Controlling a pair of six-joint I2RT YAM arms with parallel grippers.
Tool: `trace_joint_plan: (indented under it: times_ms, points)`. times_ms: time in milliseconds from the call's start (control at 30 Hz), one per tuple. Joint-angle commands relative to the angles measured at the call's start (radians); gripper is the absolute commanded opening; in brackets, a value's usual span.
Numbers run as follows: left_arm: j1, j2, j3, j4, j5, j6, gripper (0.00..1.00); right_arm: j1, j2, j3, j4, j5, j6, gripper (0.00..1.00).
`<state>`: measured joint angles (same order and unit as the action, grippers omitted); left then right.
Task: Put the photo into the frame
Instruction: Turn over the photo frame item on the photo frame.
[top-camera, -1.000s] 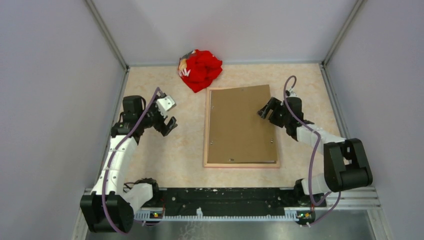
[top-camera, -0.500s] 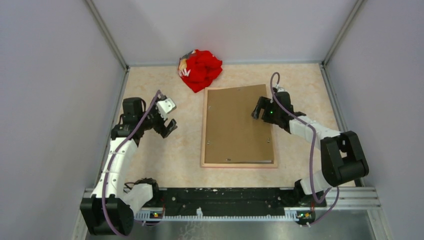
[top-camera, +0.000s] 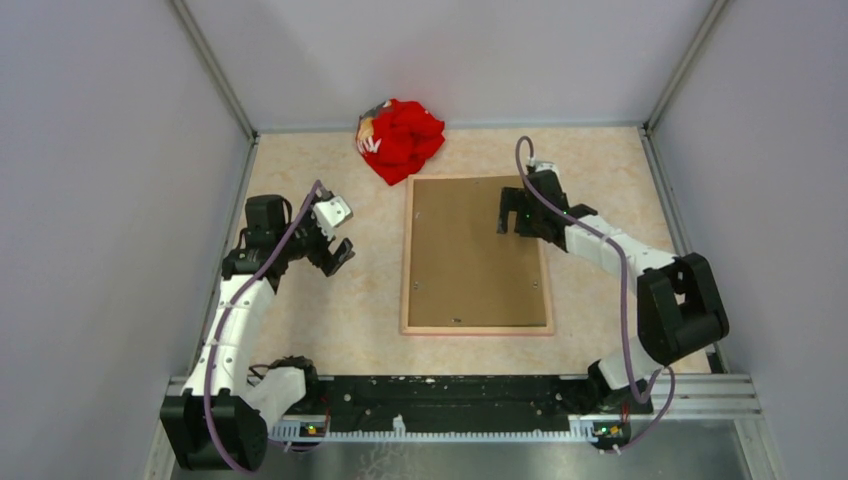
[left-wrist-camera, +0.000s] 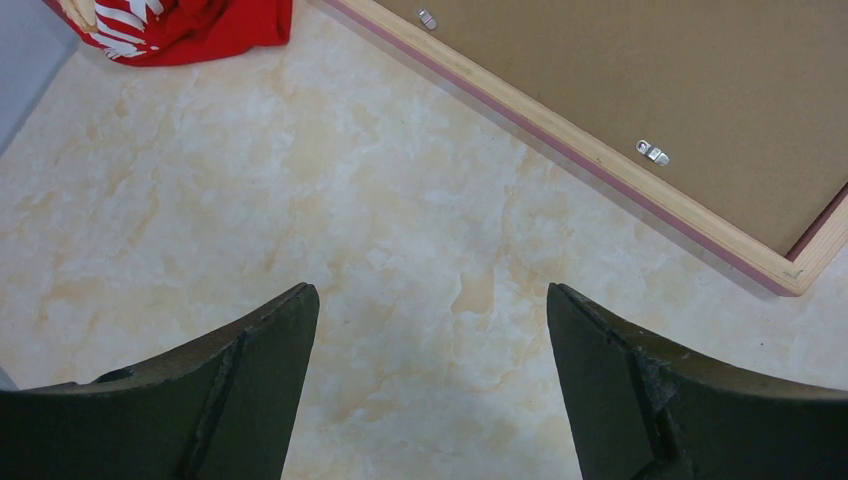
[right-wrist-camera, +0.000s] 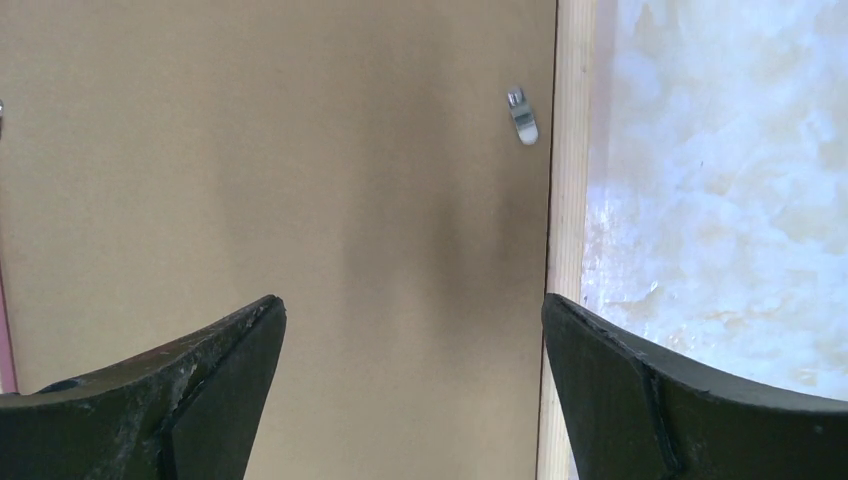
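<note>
Top view: the frame lies flat on the table, face down, just toward 3 o'clock of the table's centre; its light wood rear rails face up and the brown hardboard backing fills the opening; a pink edge shows along the rail in the left wrist view; small metal clips sit on the backing near the rails

Red cloth bundle: at 11 o'clock of the frame, near its far left corner, apart from it

Left gripper: at 9 o'clock of the frame, well apart from it, over bare table; fingers spread wide; nothing between them, nothing held

Right gripper: over the frame's far right area, at 1 o'clock of the backing's centre; fingers spread fully apart, empty; in the right wrist view one finger stands over the backing and the other over the right rail and the table beside it; contact with the backing cannot be determined
</note>
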<state>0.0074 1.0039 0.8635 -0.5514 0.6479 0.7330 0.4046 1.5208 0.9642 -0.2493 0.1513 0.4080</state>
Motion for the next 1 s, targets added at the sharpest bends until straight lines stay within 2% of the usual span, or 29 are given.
trace_joint_plan:
  times_ms: [0,233,533,600,667,800,833,967]
  points:
    - [-0.003,-0.003,0.003,-0.001,0.033,0.013,0.91,0.056,0.034,0.126,-0.084,0.112,-0.063,0.99]
    - [-0.004,-0.002,0.003,0.0,0.023,0.005,0.91,0.082,0.031,0.16,-0.092,0.147,-0.064,0.99]
    - [-0.003,0.072,0.032,0.013,0.074,-0.09,0.9,0.094,-0.052,0.235,-0.122,0.044,-0.013,0.98]
    - [-0.003,0.113,0.045,0.019,0.115,-0.111,0.88,0.103,-0.051,0.265,-0.156,0.01,0.014,0.93]
    - [-0.032,0.17,0.065,0.03,0.139,-0.153,0.86,0.108,-0.058,0.275,-0.177,-0.048,0.07,0.82]
    - [-0.091,0.298,0.116,0.045,0.141,-0.212,0.83,0.147,-0.121,0.159,-0.063,-0.145,0.182,0.5]
    - [-0.111,0.326,0.122,0.06,0.141,-0.238,0.82,0.168,-0.134,0.123,-0.028,-0.148,0.207,0.44]
    - [-0.17,0.44,0.132,0.116,0.143,-0.287,0.75,0.277,-0.137,-0.015,0.12,-0.17,0.309,0.42]
